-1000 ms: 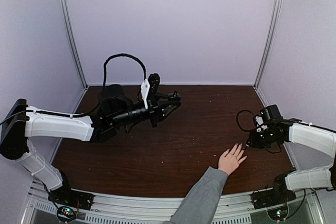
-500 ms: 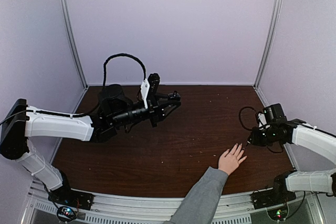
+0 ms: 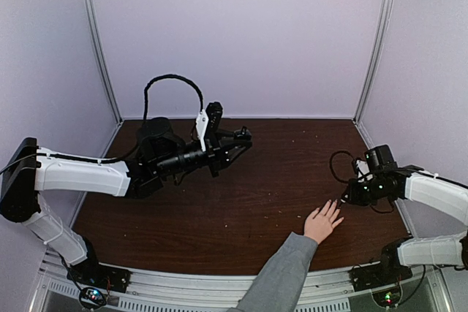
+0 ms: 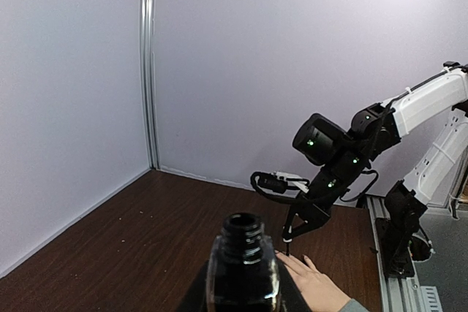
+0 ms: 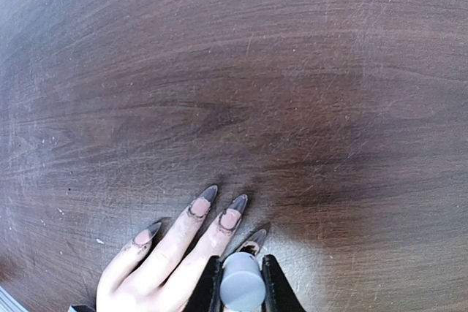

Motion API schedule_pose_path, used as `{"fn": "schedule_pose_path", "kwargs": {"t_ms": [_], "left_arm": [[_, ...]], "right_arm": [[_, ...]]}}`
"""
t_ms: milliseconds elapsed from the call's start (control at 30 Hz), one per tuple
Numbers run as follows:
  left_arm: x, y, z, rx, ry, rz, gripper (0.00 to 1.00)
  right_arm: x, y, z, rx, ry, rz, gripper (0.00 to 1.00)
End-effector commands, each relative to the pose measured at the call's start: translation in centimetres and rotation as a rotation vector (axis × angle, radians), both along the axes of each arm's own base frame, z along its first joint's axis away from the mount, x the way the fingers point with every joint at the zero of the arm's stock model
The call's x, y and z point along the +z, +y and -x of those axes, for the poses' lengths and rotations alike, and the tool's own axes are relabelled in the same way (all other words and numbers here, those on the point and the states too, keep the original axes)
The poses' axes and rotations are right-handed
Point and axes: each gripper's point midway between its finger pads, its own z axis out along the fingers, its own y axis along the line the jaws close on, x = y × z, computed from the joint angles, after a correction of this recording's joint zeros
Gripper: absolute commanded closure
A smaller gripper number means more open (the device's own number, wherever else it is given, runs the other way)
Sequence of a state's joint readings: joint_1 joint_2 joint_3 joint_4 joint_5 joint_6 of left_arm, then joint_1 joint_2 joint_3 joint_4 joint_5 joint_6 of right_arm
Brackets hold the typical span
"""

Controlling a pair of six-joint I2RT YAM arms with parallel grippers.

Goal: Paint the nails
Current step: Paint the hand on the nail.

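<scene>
R fingers (image 5: 210, 287), shut on the brush cap (image 5: 242, 290), sit just above the nails (image 5: 219, 214) of the hand (image 3: 322, 221) lying flat near-R on the tabletop (image 3: 256, 180), digits pointing twd that arm, whereas L fingers (image 4: 194, 299), shut on the open bottle (image 4: 242, 268), hang well apart near the middle.

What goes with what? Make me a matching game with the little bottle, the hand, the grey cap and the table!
Things:
1 bottle
2 hand
3 grey cap
4 table

Clues:
A dark brown wood
B pinched in the right claw
C open-topped, held by the left claw
D lying flat, fingers spread

Pairs: 1-C, 2-D, 3-B, 4-A.
</scene>
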State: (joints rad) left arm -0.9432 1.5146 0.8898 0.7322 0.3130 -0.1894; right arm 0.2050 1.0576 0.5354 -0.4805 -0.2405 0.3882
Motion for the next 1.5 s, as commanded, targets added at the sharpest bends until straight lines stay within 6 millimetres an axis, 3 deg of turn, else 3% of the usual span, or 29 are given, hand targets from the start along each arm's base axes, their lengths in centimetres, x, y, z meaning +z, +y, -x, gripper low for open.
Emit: {"fn": "schedule_pose_path", "kwargs": {"t_ms": [0, 1467], "left_arm": [[1.5, 0.5, -0.2, 0.01, -0.027, 0.054, 1.0], [1.4, 0.9, -0.5, 0.024, -0.024, 0.06, 1.0]], "right_arm": [[-0.3, 0.1, 0.0, 0.015, 0.005, -0.006, 1.0], [-1.3, -1.5, -0.3, -0.054, 0.028, 0.072, 1.0]]}}
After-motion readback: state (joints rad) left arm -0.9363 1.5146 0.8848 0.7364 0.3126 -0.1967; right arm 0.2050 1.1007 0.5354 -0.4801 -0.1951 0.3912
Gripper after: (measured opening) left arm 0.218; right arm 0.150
